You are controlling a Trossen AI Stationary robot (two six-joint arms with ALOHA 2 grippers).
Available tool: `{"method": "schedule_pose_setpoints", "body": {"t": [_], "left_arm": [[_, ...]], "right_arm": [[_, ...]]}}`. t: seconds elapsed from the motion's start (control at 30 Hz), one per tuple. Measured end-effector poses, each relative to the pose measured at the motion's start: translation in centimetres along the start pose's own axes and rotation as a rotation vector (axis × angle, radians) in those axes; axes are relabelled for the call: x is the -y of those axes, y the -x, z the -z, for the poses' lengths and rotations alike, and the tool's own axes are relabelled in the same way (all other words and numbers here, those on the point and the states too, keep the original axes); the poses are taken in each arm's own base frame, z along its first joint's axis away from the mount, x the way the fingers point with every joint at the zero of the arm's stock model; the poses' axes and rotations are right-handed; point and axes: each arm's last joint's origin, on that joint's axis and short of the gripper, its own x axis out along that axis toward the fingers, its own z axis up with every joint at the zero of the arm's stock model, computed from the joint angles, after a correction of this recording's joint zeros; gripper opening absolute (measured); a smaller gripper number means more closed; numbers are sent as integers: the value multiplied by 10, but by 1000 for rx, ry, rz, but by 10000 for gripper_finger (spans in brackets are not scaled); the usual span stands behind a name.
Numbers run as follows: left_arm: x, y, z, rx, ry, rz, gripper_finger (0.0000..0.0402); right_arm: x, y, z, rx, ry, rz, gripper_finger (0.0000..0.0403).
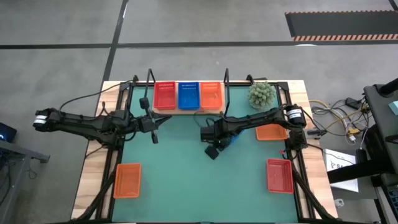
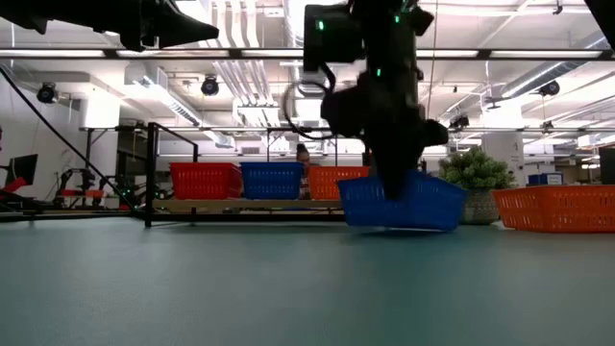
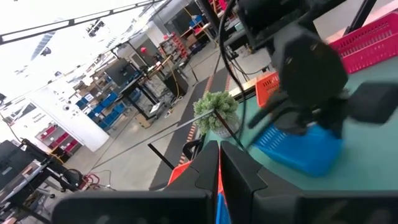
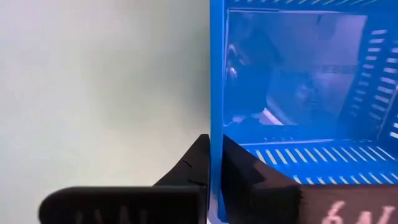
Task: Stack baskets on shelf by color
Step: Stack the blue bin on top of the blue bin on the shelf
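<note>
- A grey workshop floor is surrounding the green-topped table, with a small potted plant sitting near its far right corner.
- At the near left, an orange basket is lying on the table, waiting to be moved.
- The left gripper is hanging above the table just in front of the shelf, its jaws clenched on nothing.
- At the far edge, the shelf is carrying a red basket, a blue one and an orange one side by side, so each colour seems to have its place started.
- Right of centre, the right gripper is pinching one wall of a loose blue basket, which is tilting slightly on the table.
- Further right, a second orange basket and a second red basket are sitting on the table.
- Judging from this, four baskets are remaining to be stacked.
</note>
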Motion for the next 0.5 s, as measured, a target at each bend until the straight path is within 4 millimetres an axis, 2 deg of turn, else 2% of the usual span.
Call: {"method": "schedule_pose_setpoints", "body": {"t": [0.13,0.27,0.37,0.5], "left_arm": [[0,0,0,5,2,-1,0],[0,0,-1,7,3,-2,0],[-1,0,-1,9,4,-3,0],[-1,0,-1,10,4,-4,0]], "right_arm": [[-26,12,15,-50,330,-146,13],[-51,28,28,35,700,-191,12],[-64,41,35,171,997,-89,11],[-76,60,37,358,1204,166,9]]}}
